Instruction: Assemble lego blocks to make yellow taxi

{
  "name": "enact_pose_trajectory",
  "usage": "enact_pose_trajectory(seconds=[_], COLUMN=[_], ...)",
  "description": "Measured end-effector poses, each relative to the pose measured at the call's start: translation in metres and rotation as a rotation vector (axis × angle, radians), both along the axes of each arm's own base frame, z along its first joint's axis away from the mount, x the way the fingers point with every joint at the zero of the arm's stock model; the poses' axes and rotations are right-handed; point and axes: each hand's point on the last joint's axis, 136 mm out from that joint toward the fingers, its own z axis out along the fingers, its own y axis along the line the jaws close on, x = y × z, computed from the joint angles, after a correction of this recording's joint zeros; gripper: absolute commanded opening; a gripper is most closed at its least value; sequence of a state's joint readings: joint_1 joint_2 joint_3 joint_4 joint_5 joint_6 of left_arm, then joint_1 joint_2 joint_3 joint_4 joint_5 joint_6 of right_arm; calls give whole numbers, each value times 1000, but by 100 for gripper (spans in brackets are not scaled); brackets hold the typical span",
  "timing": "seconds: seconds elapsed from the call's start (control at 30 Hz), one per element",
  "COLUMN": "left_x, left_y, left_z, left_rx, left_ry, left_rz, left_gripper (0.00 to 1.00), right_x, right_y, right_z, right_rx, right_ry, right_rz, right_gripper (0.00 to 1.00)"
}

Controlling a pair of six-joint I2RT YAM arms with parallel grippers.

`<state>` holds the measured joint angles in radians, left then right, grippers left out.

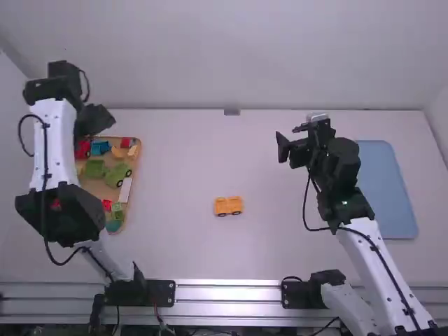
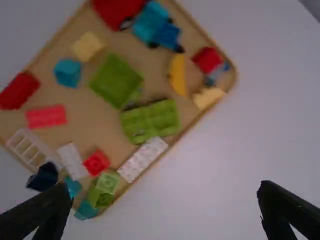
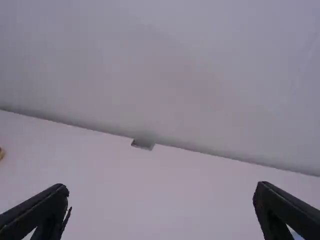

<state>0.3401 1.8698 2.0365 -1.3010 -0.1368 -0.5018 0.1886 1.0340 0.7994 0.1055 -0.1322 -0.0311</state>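
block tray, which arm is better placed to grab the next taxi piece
Left, probably: its open, empty end effector is close to the tray; the right end effector is far across the table.

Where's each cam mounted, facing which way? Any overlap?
High: fixed above and behind the arms, facing forward-down over the table; left arm and right arm show.
Left wrist: looks down at the block tray; open left gripper shows.
Right wrist: looks across to the wall; open right gripper shows.
Shared: high and left wrist both see the tray.
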Motion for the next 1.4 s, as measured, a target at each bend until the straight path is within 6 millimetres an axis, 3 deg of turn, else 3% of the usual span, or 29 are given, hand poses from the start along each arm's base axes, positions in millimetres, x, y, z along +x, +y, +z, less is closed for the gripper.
enact_pose_trajectory(seconds=[0.07,0.1,0.17,0.27,0.53,0.7,0.83,1.1,1.27,1.4], left_x=[-17,-17,-33,-44,-74,-72,-54,-18,-7,-6], left_y=[29,29,53,70,101,113,104,57,34,27], left_z=[-1,-1,-2,-2,-1,2,3,2,2,1], left_rx=[-12,-12,-22,-25,16,35,9,8,17,32], left_ry=[4,4,4,-1,25,-6,-37,-24,-6,20], left_rz=[122,122,226,291,465,462,313,-15,-153,-194], left_gripper=[99,99,99,99,99,99,99,99,99,99], right_x=[0,0,0,0,0,0,1,1,1,1], right_y=[0,0,0,0,0,0,0,0,0,0], right_z=[0,0,0,0,0,0,3,4,5,4], right_rx=[-2,-2,-2,-1,1,1,5,4,5,6], right_ry=[0,0,0,0,1,0,-10,-18,-18,-17], right_rz=[1,1,0,0,0,0,-1,0,0,-2], right_gripper=[99,99,99,99,99,99,99,99,99,99])
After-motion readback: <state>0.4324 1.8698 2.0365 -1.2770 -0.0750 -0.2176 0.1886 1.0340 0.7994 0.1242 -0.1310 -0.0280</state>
